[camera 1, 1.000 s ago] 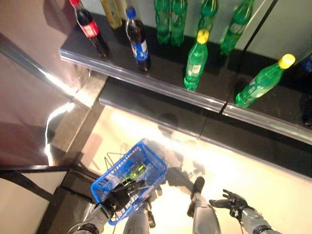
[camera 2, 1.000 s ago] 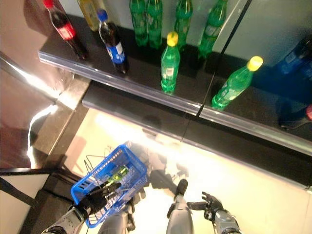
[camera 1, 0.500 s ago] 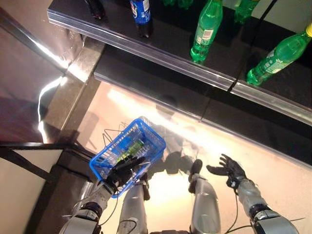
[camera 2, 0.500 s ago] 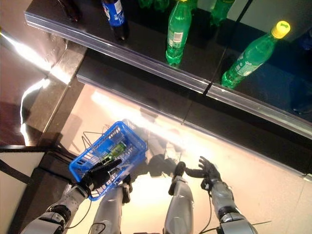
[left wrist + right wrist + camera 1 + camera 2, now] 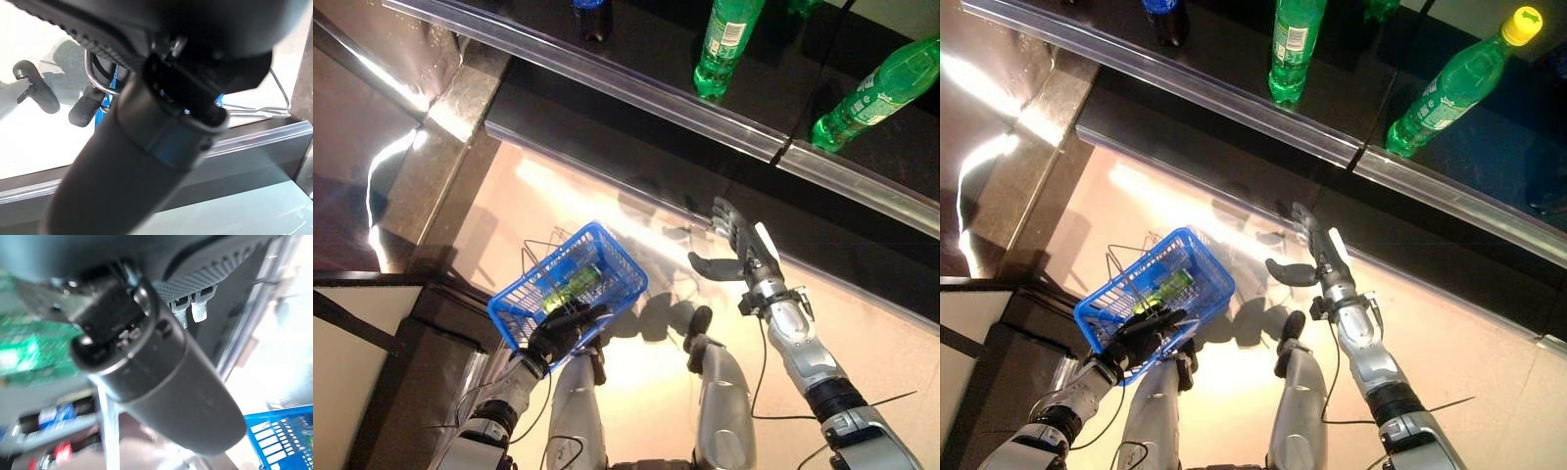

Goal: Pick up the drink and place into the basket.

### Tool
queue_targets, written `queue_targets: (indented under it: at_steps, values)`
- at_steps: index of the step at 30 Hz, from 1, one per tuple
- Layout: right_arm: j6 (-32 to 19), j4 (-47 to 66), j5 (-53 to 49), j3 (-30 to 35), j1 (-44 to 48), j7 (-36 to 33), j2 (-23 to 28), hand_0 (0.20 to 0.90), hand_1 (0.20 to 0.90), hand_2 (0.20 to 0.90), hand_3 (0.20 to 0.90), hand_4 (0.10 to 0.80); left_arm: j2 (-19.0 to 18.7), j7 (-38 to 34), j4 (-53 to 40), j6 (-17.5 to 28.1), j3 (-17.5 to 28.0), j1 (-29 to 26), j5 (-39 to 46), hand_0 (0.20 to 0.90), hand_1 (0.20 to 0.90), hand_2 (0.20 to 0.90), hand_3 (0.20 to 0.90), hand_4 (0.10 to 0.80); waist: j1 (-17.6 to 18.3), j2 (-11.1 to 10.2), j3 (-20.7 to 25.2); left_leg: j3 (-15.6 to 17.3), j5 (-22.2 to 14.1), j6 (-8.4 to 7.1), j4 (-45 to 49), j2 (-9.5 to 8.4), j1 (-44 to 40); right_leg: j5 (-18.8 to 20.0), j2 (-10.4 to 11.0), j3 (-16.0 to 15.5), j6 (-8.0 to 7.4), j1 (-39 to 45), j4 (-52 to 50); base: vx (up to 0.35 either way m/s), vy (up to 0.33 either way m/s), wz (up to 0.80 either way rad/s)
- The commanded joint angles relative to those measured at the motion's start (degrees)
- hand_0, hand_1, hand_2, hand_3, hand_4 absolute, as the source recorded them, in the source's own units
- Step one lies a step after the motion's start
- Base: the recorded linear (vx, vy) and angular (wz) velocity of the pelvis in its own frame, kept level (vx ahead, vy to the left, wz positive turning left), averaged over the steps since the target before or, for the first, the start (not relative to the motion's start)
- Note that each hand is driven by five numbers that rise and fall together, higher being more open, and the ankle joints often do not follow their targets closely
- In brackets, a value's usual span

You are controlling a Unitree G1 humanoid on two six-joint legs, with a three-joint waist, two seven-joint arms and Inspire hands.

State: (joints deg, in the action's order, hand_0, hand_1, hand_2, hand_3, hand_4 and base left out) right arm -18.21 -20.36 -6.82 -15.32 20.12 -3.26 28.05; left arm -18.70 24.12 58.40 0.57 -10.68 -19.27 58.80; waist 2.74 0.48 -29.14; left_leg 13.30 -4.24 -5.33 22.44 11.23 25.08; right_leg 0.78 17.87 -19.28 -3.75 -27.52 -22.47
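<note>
I see one green drink bottle (image 5: 574, 286) lying on its side inside the blue basket (image 5: 617, 272), a plastic lattice tub with thin wire handles, just beyond my left hand (image 5: 556, 333). That dark hand sits at the basket's near rim with its fingers closed around a wire handle. My right hand (image 5: 1317, 257) is raised well clear of the basket, fingers straight and spread, thumb jutting sideways, holding nothing; the silver-grey forearm slants up toward the shelf (image 5: 636, 93). Past its fingertips, on the glossy black shelf with a clear plastic lip, a green bottle with a white label (image 5: 1290, 49) stands upright, and a green bottle with a yellow cap (image 5: 1459, 83) stands further to the hand's right. A dark cola bottle (image 5: 1161, 18) stands off to its left.
</note>
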Motion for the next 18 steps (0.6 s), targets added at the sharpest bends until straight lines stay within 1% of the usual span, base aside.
queue_targets:
  at_steps: [1,5,10,14,18]
  values:
    - [-5.28,9.49,2.98,0.37,1.37,-1.84,3.52,0.900,0.900,0.900,0.900,0.800,0.17,4.34,-6.04,2.33,0.05,5.77,5.01,0.300,0.300,0.300,0.200,0.100,-0.41,-0.40,3.32,0.84,0.40,0.39,-0.88,0.83,-2.44,0.06,2.81,5.10,-5.67,1.45,0.72,0.022,0.041,0.02]
    - [-6.10,14.20,5.25,0.30,1.90,-2.94,5.61,0.900,0.900,0.900,0.900,0.800,0.20,5.16,-5.09,2.39,0.42,6.06,5.14,0.300,0.300,0.300,0.200,0.100,-0.13,-0.32,2.94,0.74,-0.02,0.53,-0.37,0.60,-2.44,-0.04,2.71,5.62,-5.63,1.61,0.82,0.033,0.035,0.02]
    - [-7.54,20.12,5.78,1.45,2.92,-4.69,6.60,0.900,0.900,0.900,0.900,0.800,0.83,5.00,-4.11,3.00,0.55,6.26,5.75,0.300,0.300,0.300,0.200,0.100,0.20,-0.28,2.40,1.20,0.25,0.52,-1.71,0.35,-3.37,0.13,2.24,5.86,-5.81,2.46,2.12,0.027,0.033,-0.01]
    - [-8.95,23.48,4.23,3.22,3.58,-5.57,6.80,0.900,0.900,0.900,0.900,0.800,1.17,3.61,-2.53,2.91,1.82,6.41,6.01,0.300,0.300,0.300,0.200,0.100,0.16,-0.25,2.02,1.60,0.70,0.50,-3.09,0.13,-4.33,0.40,2.13,5.61,-5.94,3.32,2.99,0.009,0.029,-0.04]
    - [-9.77,26.17,1.94,4.94,4.24,-6.11,7.03,0.900,0.900,0.900,0.900,0.800,1.15,3.81,-0.23,2.69,3.45,6.78,5.70,0.300,0.300,0.300,0.200,0.100,0.08,-0.27,1.79,1.88,0.71,0.49,-3.18,0.14,-4.61,0.38,2.11,5.42,-5.82,3.78,3.31,0.005,0.015,-0.03]
